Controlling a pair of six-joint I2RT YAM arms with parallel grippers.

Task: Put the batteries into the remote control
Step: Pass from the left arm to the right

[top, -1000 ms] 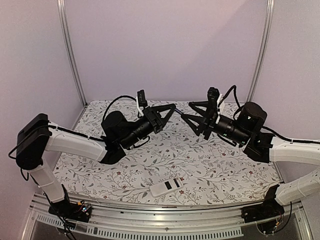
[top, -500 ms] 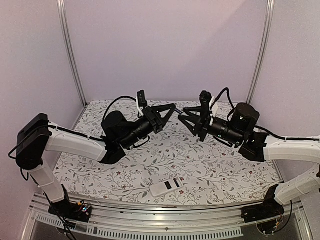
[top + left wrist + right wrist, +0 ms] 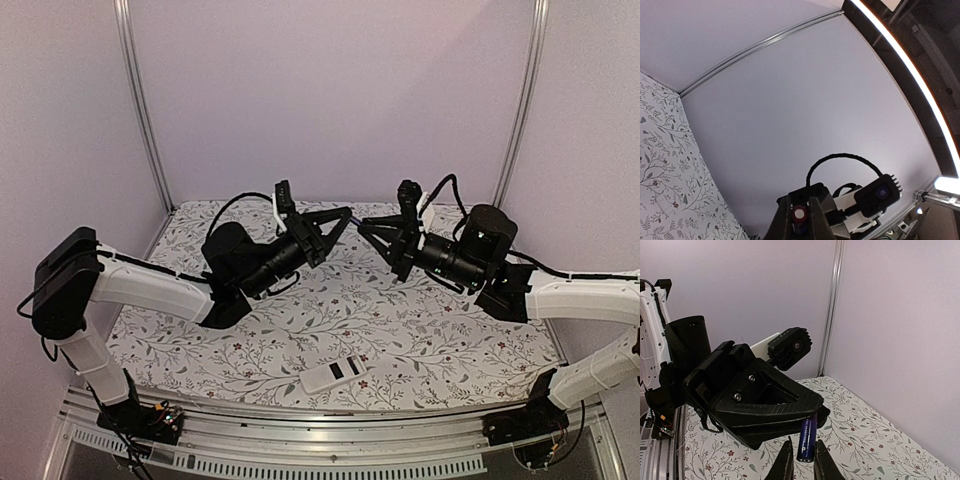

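From above, the remote control (image 3: 335, 374) is seen at the worktop's (image 3: 450, 330) near edge. Left wrist: a battery (image 3: 799, 215) is clamped in the left jaws. Right wrist: the battery (image 3: 807, 439) is flanked by the right jaws; whether it is gripped cannot be told.

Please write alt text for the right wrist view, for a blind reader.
The left gripper holds a dark battery by its upper end; the fingertips of the right gripper flank its lower end, above a floral table.
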